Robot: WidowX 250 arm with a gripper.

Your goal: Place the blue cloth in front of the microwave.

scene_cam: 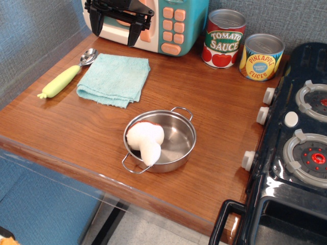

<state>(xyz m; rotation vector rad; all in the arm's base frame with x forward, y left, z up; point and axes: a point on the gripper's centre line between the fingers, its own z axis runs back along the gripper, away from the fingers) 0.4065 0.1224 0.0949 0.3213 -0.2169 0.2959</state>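
Note:
The blue cloth [114, 79] lies flat and folded on the wooden table [76, 132], just in front of the microwave [171, 25], which stands at the back with a cream body, teal panel and salmon buttons. My gripper [115, 29] is black, open and empty. It hangs above the table in front of the microwave door, a little behind the cloth's far edge and apart from it. Its two fingers [97, 24] point down.
A spoon with a yellow-green handle [65, 79] lies left of the cloth. A steel pot [160, 140] with a white and red toy mushroom [145, 140] stands at the middle. A tomato sauce can [223, 39] and a pineapple can [261, 56] stand at the back. A black toy stove [294, 153] fills the right side.

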